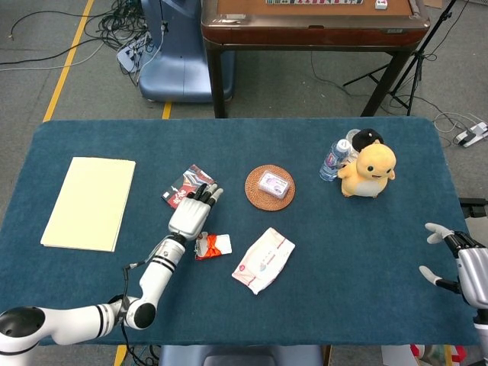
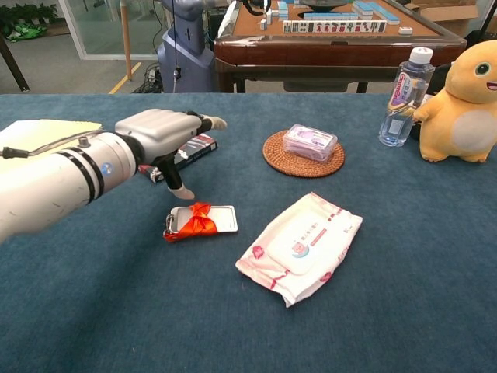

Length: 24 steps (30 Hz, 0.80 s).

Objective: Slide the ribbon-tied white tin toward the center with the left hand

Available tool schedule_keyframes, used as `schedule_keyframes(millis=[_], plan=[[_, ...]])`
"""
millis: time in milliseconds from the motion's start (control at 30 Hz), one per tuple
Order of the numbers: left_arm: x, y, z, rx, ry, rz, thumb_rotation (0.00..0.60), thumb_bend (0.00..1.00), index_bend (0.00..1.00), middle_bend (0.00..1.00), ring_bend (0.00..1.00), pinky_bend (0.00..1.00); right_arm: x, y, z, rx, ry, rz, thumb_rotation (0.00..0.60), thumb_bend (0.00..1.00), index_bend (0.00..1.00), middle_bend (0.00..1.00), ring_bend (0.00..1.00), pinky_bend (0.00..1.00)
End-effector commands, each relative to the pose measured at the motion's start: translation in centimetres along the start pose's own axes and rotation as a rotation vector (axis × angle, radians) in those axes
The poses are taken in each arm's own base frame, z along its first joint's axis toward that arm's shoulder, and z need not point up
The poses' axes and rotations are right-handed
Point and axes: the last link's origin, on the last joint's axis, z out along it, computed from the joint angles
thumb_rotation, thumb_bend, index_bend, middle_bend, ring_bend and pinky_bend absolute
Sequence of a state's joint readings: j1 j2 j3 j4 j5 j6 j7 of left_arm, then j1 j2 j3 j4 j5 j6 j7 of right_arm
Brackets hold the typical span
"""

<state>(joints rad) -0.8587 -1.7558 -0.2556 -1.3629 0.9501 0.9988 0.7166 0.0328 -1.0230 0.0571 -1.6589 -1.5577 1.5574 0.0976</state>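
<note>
While the left hand (image 2: 159,128) hovers flat with fingers extended, holding nothing, the ribbon-tied white tin (image 2: 200,221) lies just below it on the table (image 1: 343,252). At the table's edge, the right hand (image 1: 465,263) is spread and empty.

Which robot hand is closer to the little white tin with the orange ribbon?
The left hand. It hovers just above and beside the white tin, not holding it. The right hand is far away at the table's right edge, fingers spread.
</note>
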Motion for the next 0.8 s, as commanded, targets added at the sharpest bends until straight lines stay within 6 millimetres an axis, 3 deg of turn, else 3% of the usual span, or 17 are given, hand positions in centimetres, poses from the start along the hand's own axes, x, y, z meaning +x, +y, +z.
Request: schedule_keyframes(millis=[33, 433, 800], plan=[[0.6, -0.5, -1.0, 0.003, 0.017, 0.014, 0.6, 0.0, 0.0, 0.0, 0.0, 0.25, 0.0, -0.1, 0.0, 0.003, -0.001, -0.001, 0.6, 0.01, 0.28, 0.44, 0.35, 0.58], [1.6, 0.8, -4.8, -0.048, -0.069, -0.086, 0.6, 0.0, 0.0, 0.0, 0.0, 0.25, 0.1, 0.0, -0.1, -0.004, 0.005, 0.0, 0.6, 0.01, 0.28, 0.44, 0.35, 0.58], [0.5, 2.8, -5.2, -0.091, -0.14, -0.123, 0.6, 0.0, 0.0, 0.0, 0.0, 0.22, 0.4, 0.3, -0.3, -0.012, 0.013, 0.003, 0.6, 0.01, 0.28, 0.44, 0.35, 0.58]])
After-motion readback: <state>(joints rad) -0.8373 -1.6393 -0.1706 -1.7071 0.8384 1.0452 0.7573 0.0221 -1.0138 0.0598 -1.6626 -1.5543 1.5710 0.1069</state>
